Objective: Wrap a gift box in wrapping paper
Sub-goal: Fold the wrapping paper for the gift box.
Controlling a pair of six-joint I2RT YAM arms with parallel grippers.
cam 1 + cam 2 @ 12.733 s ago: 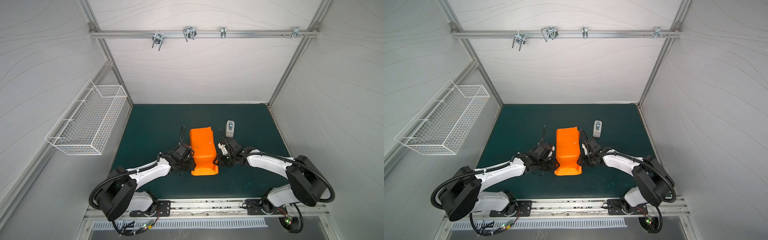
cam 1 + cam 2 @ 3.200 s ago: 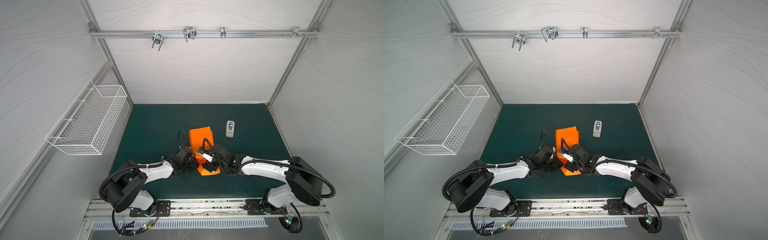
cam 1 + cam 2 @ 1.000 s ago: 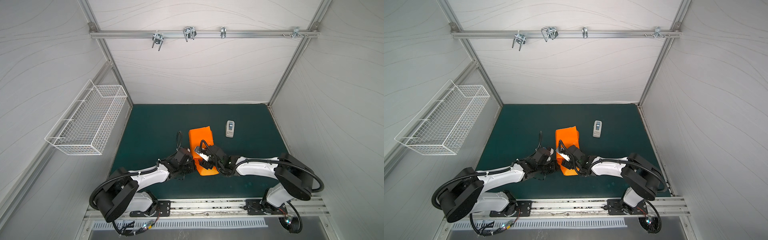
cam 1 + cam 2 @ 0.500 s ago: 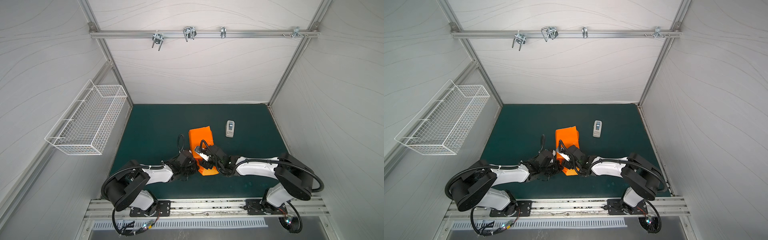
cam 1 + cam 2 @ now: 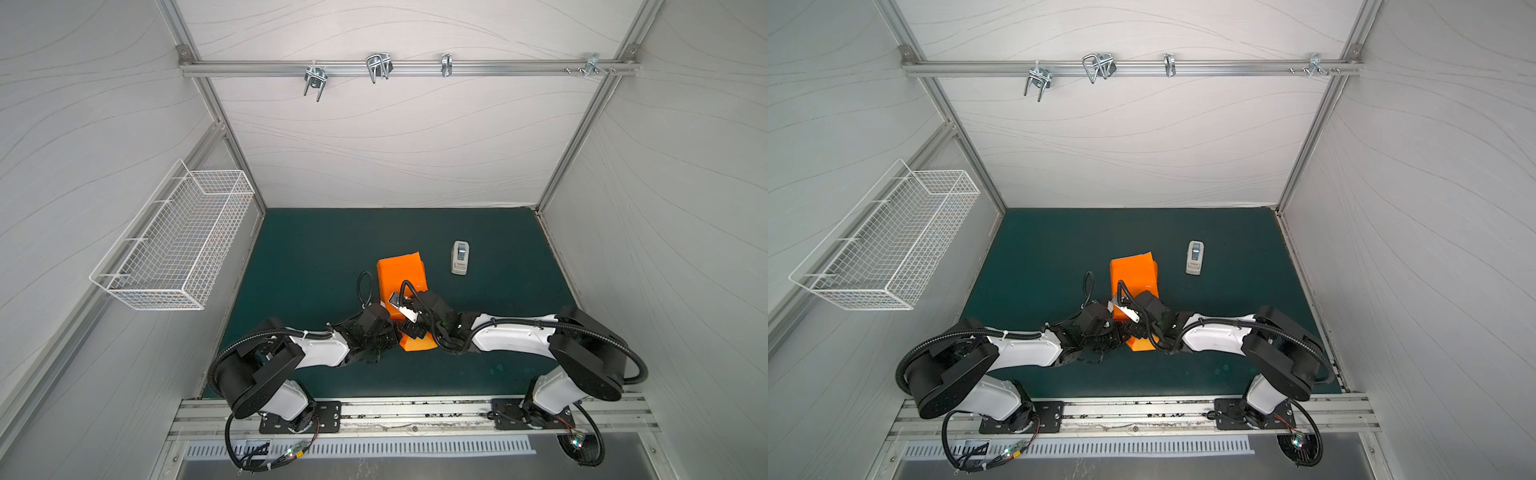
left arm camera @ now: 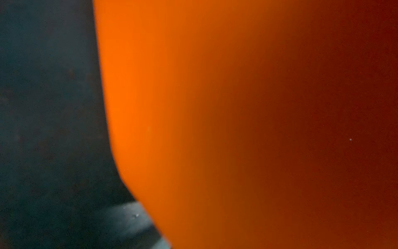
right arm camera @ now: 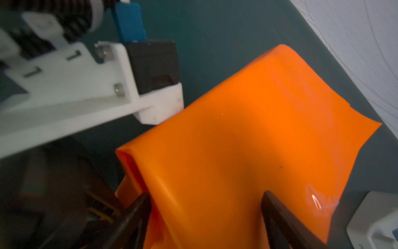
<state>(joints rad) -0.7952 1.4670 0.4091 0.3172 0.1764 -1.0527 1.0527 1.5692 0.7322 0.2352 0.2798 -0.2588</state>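
The orange wrapping paper (image 5: 401,270) (image 5: 1133,270) lies folded into a long bundle in mid-mat; the gift box is hidden inside it. Both grippers meet at its near end. My right gripper (image 5: 409,320) (image 7: 206,200) is open. Its dark fingers (image 7: 137,207) stand wide apart against the top of the paper bundle (image 7: 247,133). My left gripper (image 5: 392,330) (image 5: 1115,328) is shut, low at the bundle's near left corner. The left wrist view shows only blurred paper (image 6: 237,118) close up, its jaws hidden, so a grip on paper cannot be judged.
A white-grey tape dispenser (image 5: 460,257) (image 5: 1195,257) stands right of the paper, with its corner (image 7: 374,224) in the right wrist view. A piece of clear tape (image 7: 318,202) sits on the paper. A wire basket (image 5: 178,237) hangs on the left wall. The left arm's white bracket (image 7: 86,86) is close by.
Over the last second the left arm has swung its elbow and nudged its gripper in against the paper's near corner. The right arm and the paper have stayed put.
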